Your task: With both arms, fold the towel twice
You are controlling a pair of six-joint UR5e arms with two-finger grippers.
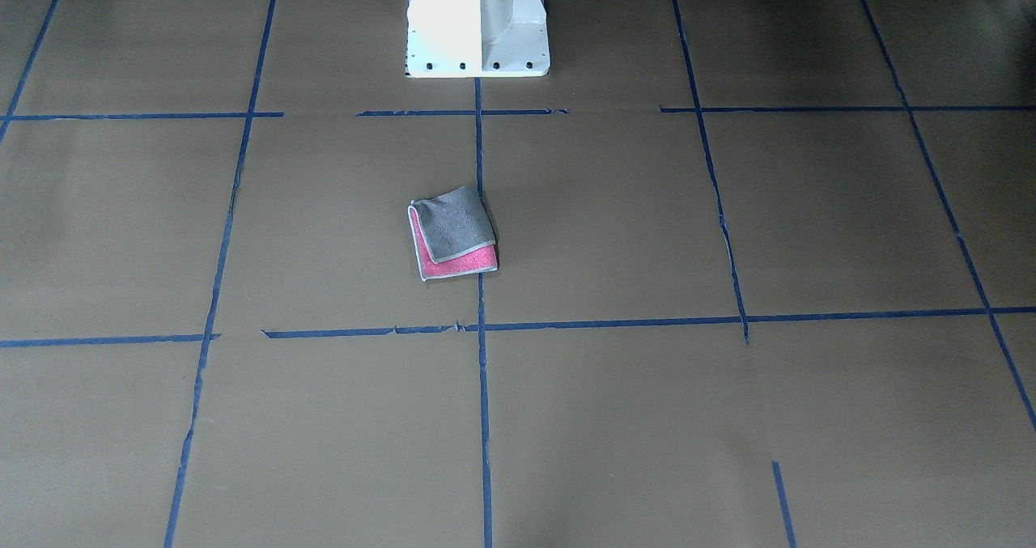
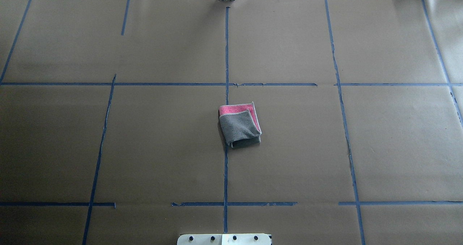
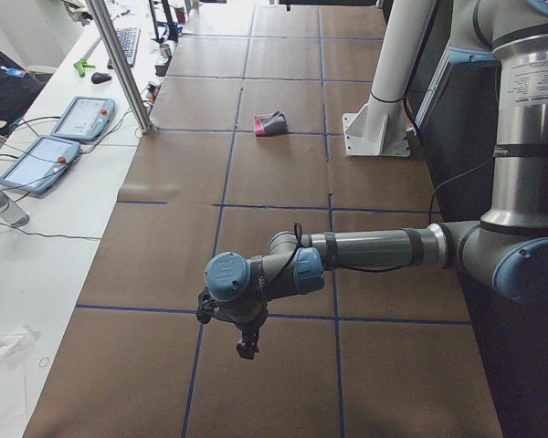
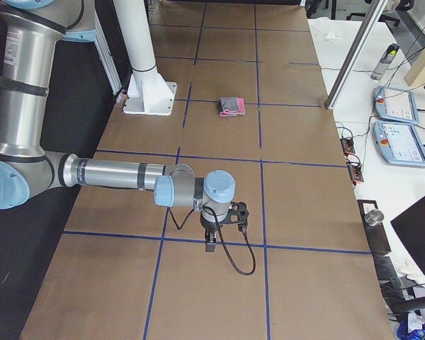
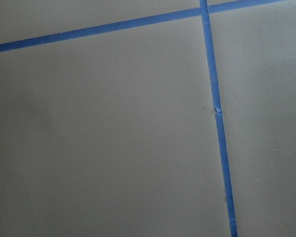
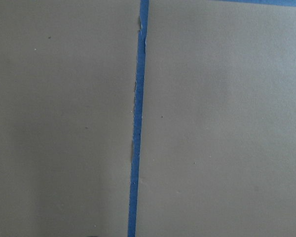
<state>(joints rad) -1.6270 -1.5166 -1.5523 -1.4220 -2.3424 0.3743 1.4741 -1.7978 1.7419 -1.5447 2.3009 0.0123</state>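
Note:
The towel (image 1: 453, 232) lies folded into a small square at the table's middle, its grey face up and a pink strip showing along one edge. It also shows in the overhead view (image 2: 239, 125) and, small, in both side views (image 3: 271, 123) (image 4: 232, 105). Both arms are far from it, out toward the table's ends. The left gripper (image 3: 247, 347) points down over the paper and shows only in the exterior left view. The right gripper (image 4: 210, 244) shows only in the exterior right view. I cannot tell whether either is open or shut. Both wrist views show only brown paper and blue tape.
The white pedestal base (image 1: 477, 22) stands at the robot's edge of the table, behind the towel. Blue tape lines (image 2: 226, 165) grid the brown paper. A metal post (image 3: 119, 64) and tablets (image 3: 82, 119) stand along the operators' side.

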